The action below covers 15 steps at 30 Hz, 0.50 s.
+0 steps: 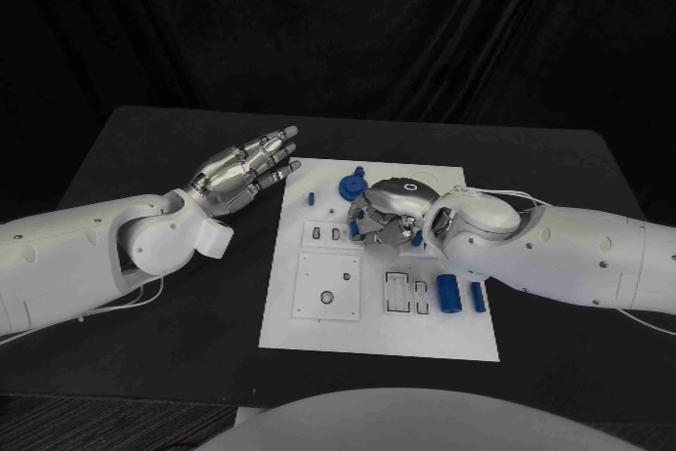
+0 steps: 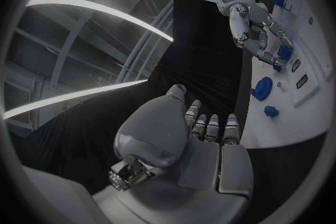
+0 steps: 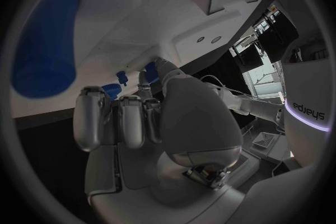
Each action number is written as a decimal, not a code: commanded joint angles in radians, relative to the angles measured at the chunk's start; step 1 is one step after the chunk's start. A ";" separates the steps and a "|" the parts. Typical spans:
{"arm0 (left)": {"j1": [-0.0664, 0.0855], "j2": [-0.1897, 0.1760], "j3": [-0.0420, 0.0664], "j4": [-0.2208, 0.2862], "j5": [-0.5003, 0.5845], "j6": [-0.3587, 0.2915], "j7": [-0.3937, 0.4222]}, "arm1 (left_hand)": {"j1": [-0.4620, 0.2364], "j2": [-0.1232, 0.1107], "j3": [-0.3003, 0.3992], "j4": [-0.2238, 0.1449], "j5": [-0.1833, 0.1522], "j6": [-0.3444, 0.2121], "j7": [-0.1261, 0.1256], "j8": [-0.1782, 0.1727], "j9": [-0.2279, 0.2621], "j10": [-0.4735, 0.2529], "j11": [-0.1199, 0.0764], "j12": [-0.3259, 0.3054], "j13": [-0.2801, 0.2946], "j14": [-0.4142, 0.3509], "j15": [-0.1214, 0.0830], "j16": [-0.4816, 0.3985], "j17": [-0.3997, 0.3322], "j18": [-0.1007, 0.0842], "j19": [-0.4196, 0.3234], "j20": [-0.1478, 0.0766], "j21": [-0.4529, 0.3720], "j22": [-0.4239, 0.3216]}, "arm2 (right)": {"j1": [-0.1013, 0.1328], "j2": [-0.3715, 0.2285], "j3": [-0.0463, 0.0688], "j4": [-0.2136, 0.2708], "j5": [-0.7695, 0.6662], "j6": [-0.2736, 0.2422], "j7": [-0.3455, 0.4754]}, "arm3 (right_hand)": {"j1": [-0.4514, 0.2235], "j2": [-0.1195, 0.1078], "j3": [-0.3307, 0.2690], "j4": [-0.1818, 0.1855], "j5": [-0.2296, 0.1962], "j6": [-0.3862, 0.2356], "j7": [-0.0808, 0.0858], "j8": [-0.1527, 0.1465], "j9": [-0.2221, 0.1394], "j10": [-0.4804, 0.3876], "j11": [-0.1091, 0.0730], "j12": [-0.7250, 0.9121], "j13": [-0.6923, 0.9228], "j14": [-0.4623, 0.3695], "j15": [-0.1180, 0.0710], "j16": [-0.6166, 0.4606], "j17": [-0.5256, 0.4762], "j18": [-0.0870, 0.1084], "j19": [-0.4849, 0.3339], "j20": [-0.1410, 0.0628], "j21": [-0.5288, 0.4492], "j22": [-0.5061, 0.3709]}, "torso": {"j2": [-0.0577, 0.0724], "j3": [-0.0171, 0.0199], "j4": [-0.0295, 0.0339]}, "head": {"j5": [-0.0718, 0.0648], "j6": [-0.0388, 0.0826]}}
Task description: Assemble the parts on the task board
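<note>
Here the right hand, jointed silver metal on a smooth white arm, hovers low over the upper middle of the white board, fingers curled downward. In the left wrist view a small blue piece sits at its fingertips; whether it is pinched or only touched I cannot tell. The right wrist view shows the fingers bent forward side by side toward the board's pale surface.

The left hand hangs above the bare black desk just beside the board's upper left corner, fingers straight, loosely spread and holding nothing.

The board is a flat, matte white rectangle in the middle of the desk, cut with shallow slots and recesses. Near its top edge, just beside the right hand, lies a round, gear-like blue piece, with a smaller blue peg to its left. At the board's right edge, beneath the right forearm, lie a smooth blue cylinder and a thinner blue bar, side by side. A square white plate with a small oval hole sits at lower left.
</note>
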<state>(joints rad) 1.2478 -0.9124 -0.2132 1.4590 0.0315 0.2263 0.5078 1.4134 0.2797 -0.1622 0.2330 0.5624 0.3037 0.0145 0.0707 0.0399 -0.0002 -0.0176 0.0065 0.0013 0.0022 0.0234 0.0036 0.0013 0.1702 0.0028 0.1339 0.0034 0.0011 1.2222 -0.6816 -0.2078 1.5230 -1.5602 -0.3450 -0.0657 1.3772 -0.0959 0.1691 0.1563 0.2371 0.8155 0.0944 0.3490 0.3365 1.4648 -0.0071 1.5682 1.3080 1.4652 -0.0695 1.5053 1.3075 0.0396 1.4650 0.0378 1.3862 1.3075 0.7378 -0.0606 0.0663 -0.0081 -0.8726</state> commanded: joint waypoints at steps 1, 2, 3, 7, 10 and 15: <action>-0.002 0.002 0.001 0.000 -0.004 0.017 0.008 | 0.007 0.002 0.004 -0.001 0.006 -0.001 0.009 0.005 0.001 0.000 0.005 -0.007 -0.001 -0.002 0.007 -0.004 -0.001 0.008 -0.003 0.008 -0.003 -0.001 | -0.002 0.001 0.000 0.000 -0.007 0.019 -0.024 | -0.018 -0.006 -0.014 0.002 -0.027 -0.031 0.002 -0.017 -0.011 0.106 0.007 0.003 0.263 0.088 0.004 -0.004 0.183 0.007 0.019 0.007 -0.007 0.195 | 0.000 0.0002 0.0002 | 0.000 0.000; -0.002 0.002 0.001 0.000 -0.004 0.017 0.008 | 0.007 0.002 0.004 -0.001 0.006 -0.001 0.009 0.005 0.001 0.000 0.005 -0.007 -0.001 -0.002 0.007 -0.004 -0.001 0.008 -0.003 0.008 -0.003 -0.001 | -0.002 0.000 0.000 0.000 -0.007 0.022 -0.024 | -0.019 -0.008 -0.017 0.004 -0.037 -0.041 0.002 -0.022 -0.015 0.106 0.007 0.003 0.263 0.087 0.005 -0.005 0.182 0.008 0.019 0.008 -0.009 0.194 | 0.000 0.0003 0.0000 | 0.000 0.000; -0.002 0.002 0.001 0.000 -0.004 0.017 0.008 | 0.007 0.002 0.004 -0.001 0.006 -0.001 0.009 0.005 0.001 0.000 0.005 -0.007 -0.001 -0.002 0.007 -0.004 -0.001 0.008 -0.003 0.008 -0.003 -0.001 | -0.002 0.000 0.000 0.000 -0.007 0.024 -0.025 | -0.018 -0.009 -0.019 0.004 -0.042 -0.052 0.003 -0.027 -0.019 0.106 0.008 0.003 0.263 0.087 0.005 -0.007 0.180 0.008 0.018 0.008 -0.012 0.194 | 0.000 0.0004 -0.0001 | 0.001 0.000; -0.002 0.003 0.001 -0.001 -0.004 0.018 0.007 | 0.007 0.003 0.004 -0.002 0.006 -0.002 0.009 0.005 0.000 0.000 0.005 -0.007 -0.001 -0.002 0.007 -0.004 -0.001 0.008 -0.003 0.008 -0.003 -0.001 | -0.002 0.000 0.000 0.000 -0.007 0.029 -0.027 | -0.014 -0.014 -0.023 0.005 -0.052 -0.089 0.003 -0.045 -0.034 0.106 0.008 0.003 0.263 0.085 0.005 -0.011 0.175 0.010 0.015 0.008 -0.019 0.192 | 0.000 0.0002 0.0004 | 0.001 0.000; -0.002 0.003 0.001 -0.001 -0.004 0.019 0.006 | 0.007 0.003 0.004 -0.002 0.006 -0.002 0.009 0.005 0.000 0.000 0.005 -0.007 -0.001 -0.002 0.007 -0.004 -0.001 0.008 -0.003 0.008 -0.003 -0.001 | -0.002 -0.001 0.000 0.000 -0.007 0.031 -0.027 | -0.010 -0.016 -0.025 0.007 -0.055 -0.120 0.003 -0.059 -0.047 0.106 0.008 0.003 0.263 0.085 0.005 -0.013 0.172 0.010 0.014 0.009 -0.024 0.191 | 0.000 0.0000 0.0002 | 0.001 0.000; -0.002 0.004 0.001 -0.003 -0.004 0.019 0.005 | 0.007 0.003 0.004 -0.002 0.006 -0.002 0.009 0.005 0.000 0.000 0.005 -0.007 -0.001 -0.002 0.007 -0.004 -0.001 0.008 -0.003 0.008 -0.003 -0.001 | -0.002 -0.002 0.000 0.000 -0.007 0.028 -0.026 | -0.006 -0.019 -0.029 0.012 -0.061 -0.158 0.003 -0.074 -0.067 0.106 0.008 0.003 0.263 0.083 0.006 -0.017 0.167 0.011 0.013 0.009 -0.031 0.190 | -0.001 0.0004 0.0005 | 0.001 0.000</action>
<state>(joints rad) 1.2477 -0.9103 -0.2132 1.4559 0.0315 0.2290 0.5044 1.4134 0.2797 -0.1622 0.2331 0.5624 0.3000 0.0181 0.0707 0.0399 -0.0002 -0.0177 0.0065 0.0016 0.0022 0.0234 0.0036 0.0017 0.1701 -0.0007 0.1375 0.0034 0.0012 1.2222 -0.6825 -0.2073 1.5229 -1.5603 -0.3270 -0.0701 1.3654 -0.1078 0.1446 0.1694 0.1801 0.6582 0.0981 0.2788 0.2700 1.4648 -0.0071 1.5682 1.3078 1.4652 -0.0695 1.4914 1.3075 0.0395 1.4650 0.0378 1.3588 1.3074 0.7374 -0.0603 0.0664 -0.0065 -0.8727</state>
